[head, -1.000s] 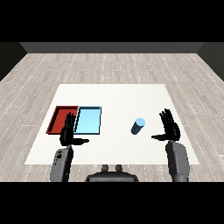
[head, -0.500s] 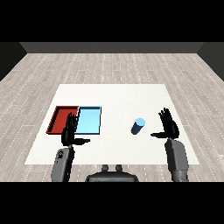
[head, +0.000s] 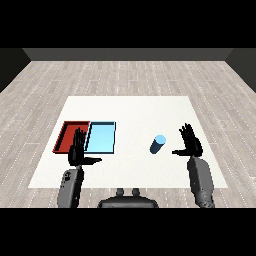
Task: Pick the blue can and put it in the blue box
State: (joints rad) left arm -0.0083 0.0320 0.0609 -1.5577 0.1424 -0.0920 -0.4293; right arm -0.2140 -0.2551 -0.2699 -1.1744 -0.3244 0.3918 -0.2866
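Now, you see this:
Blue can [head: 157,144]: it stands on the white table [head: 135,112], right of the trays, nothing touches it.
Right hand [head: 191,143]: fingers straight and spread, just beside the can, holding nothing.
Left hand [head: 78,151]: fingers straight too, over the red tray.
Blue tray [head: 101,137]: touching the red tray [head: 70,135] on its left side.
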